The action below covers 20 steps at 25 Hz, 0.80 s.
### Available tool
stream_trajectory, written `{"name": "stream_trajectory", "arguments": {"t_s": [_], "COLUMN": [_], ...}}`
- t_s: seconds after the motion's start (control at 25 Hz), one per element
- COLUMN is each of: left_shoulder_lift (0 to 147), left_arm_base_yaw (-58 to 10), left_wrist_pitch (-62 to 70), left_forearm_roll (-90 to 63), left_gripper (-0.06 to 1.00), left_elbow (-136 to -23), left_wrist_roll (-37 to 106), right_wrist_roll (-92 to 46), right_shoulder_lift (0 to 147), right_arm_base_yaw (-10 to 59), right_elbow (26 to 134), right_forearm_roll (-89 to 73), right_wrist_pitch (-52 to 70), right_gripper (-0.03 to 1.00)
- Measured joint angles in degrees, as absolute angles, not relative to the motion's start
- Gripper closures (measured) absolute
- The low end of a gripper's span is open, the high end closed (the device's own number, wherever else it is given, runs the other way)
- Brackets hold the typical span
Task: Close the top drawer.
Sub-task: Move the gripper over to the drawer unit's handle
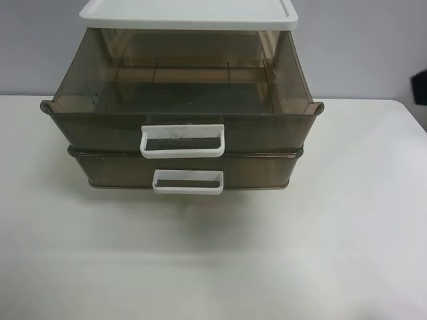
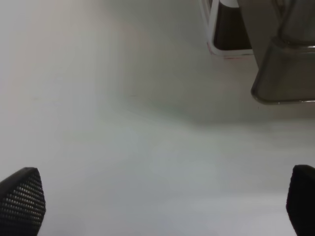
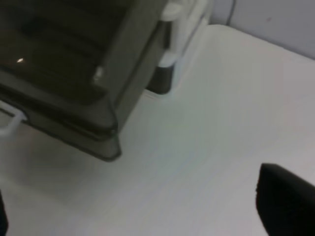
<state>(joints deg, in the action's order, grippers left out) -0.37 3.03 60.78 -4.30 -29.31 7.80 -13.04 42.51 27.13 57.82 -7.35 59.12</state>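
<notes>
The top drawer [image 1: 100, 87], smoky-brown and translucent, is pulled far out of the white-lidded cabinet [image 1: 188, 15]. Its white loop handle [image 1: 181, 141] has faint dark scuffs on the upper bar. The lower brown drawer [image 1: 267, 172] with a clean white handle [image 1: 188, 181] is also pulled far out. A bit of my right arm shows in the exterior high view. My right gripper [image 3: 142, 211] is open and empty above the table, beside a front corner of the top drawer [image 3: 98, 93]. My left gripper [image 2: 162, 206] is open and empty, apart from the other drawer corner [image 2: 285, 73].
The cabinet stands at the back middle of a white table [image 1: 213, 253]. A grey wall is behind it. A dark bit of my right arm shows at the exterior high view's right edge. The cabinet's white frame [image 3: 183, 29] shows behind the drawer.
</notes>
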Motion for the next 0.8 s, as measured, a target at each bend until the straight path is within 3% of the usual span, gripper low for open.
{"name": "stream_trajectory", "arguments": {"t_s": [0.44, 0.8], "left_shoulder_lift": [-0.37, -0.37], "left_arm_base_yaw": [3.03, 3.03], "left_wrist_pitch": [60.78, 60.78], "left_forearm_roll": [-4.30, -4.30], "left_gripper": [-0.05, -0.05], "left_elbow": [-29.31, -29.31], "left_wrist_roll": [7.80, 7.80], "right_wrist_roll": [-7.61, -4.41], "right_shoulder_lift": [66.85, 81.43], "right_arm_base_yaw": [59.43, 73.99], "right_elbow": [73.17, 77.93], "right_forearm_roll": [5.50, 6.02], "right_wrist_pitch": [61.32, 63.32], "right_gripper": [-0.03, -0.03]}}
